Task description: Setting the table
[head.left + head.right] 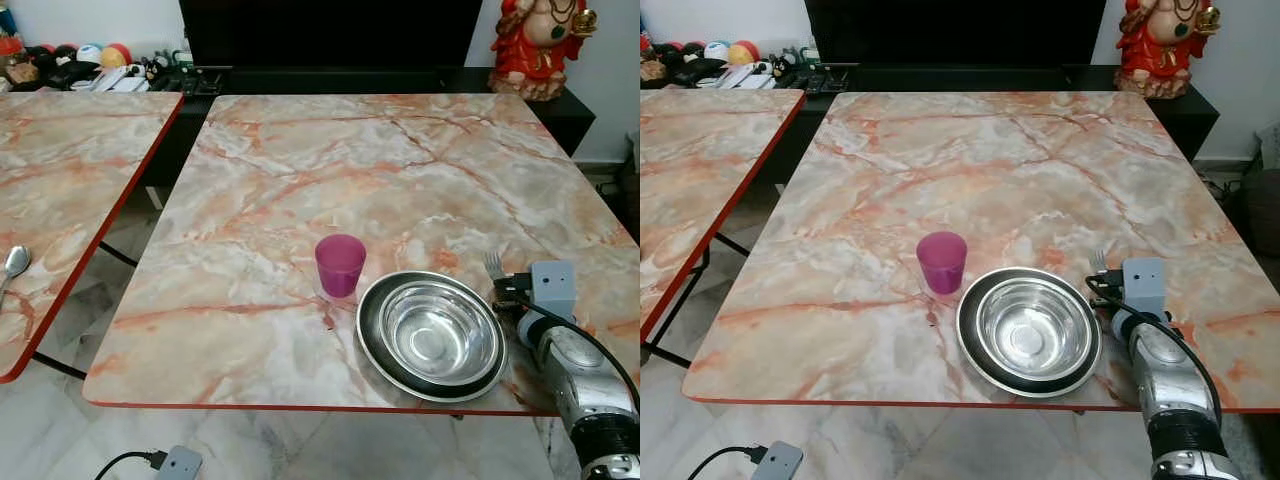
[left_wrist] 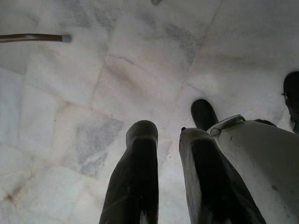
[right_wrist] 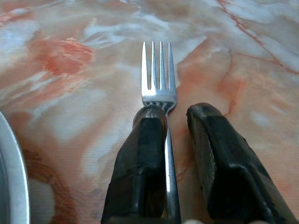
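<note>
Fork: flat on the marble table, near the front right corner, just right of the bowl and plate, tines pointing toward the far edge; handle running back between the fingers of the right gripper.
Right gripper: low over the table at the front right corner, fingers parted either side of the fork's handle, one finger lying against the handle, the other standing off it with a gap; not pinching.
Bowl: shiny steel, upright, sitting inside the plate.
Plate: dark-rimmed, round, close to the front edge, right of centre.
Cup: purple, upright, just left of the plate and a little farther from the front edge; touching or not cannot be told.
Left gripper: hanging over pale floor tiles, fingers parted with a narrow gap, holding nothing.
Second table: same marble top with red edging, off to the left, a spoon lying near its front edge.
Beyond the far edge: dark cabinet, red figurine at the right, clutter of small things at the left.
</note>
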Controlling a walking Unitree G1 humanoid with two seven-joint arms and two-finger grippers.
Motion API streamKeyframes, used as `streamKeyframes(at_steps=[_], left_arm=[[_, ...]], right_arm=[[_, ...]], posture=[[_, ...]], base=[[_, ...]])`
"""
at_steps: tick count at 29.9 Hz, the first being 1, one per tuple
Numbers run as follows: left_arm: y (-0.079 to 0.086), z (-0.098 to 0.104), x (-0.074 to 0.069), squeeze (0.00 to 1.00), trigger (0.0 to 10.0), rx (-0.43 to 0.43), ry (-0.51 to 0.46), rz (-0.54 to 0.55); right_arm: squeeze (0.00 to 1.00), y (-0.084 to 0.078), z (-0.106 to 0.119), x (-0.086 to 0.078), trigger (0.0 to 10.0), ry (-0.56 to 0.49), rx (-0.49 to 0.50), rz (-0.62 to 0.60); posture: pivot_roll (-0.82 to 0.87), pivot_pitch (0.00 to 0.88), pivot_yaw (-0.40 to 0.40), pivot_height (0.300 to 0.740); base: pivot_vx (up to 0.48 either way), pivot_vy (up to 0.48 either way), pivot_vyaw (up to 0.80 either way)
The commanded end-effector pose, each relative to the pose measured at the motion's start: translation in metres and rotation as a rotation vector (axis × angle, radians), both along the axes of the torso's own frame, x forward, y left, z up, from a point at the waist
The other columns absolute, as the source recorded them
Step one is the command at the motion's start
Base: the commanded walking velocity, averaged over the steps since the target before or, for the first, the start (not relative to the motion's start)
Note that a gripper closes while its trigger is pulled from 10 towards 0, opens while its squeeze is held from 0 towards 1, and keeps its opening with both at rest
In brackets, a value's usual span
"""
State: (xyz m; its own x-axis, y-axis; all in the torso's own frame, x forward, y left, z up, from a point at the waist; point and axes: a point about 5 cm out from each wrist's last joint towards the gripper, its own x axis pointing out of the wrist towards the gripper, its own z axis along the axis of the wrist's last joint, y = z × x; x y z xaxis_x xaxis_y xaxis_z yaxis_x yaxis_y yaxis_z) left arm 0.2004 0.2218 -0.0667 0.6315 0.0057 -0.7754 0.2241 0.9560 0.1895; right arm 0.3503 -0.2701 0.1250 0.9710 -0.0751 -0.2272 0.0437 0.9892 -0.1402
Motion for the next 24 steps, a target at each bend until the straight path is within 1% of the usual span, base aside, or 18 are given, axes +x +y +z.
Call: streamKeyframes(at_steps=[1,13,15,20,23,24], left_arm=[[0.003,-0.005,-0.009,0.0,10.0,-0.002,0.041,0.022],[0.003,-0.005,-0.009,0.0,10.0,0.001,0.041,0.024],[0.003,-0.005,-0.009,0.0,10.0,0.0,0.041,0.024],[0.003,-0.005,-0.009,0.0,10.0,-0.001,0.042,0.023],[0.003,-0.005,-0.009,0.0,10.0,-0.001,0.042,0.023],[0.003,-0.005,-0.009,0.0,10.0,-0.001,0.042,0.024]], right_arm=[[0.0,-0.005,0.0,-0.002,10.0,0.003,-0.003,-0.017],[0.0,0.003,0.008,0.003,10.0,-0.058,0.019,0.015],[0.0,0.005,0.014,0.004,10.0,-0.093,0.028,0.025],[0.0,0.005,0.019,0.005,10.0,-0.128,0.027,0.026],[0.0,0.002,0.026,0.006,10.0,-0.178,0.019,0.003],[0.0,-0.002,0.036,0.006,10.0,-0.242,-0.003,-0.039]], posture=[[-0.04,0.161,0.032,0.74],[-0.03,0.159,0.032,0.74],[-0.03,0.157,0.031,0.74],[-0.03,0.157,0.03,0.74],[-0.03,0.157,0.031,0.74],[-0.03,0.157,0.031,0.74]], base=[[0.0,0.0,0.0],[0.0,0.0,0.0],[0.0,0.0,0.0],[0.0,0.0,0.0],[0.0,0.0,0.0],[0.0,0.0,0.0]])
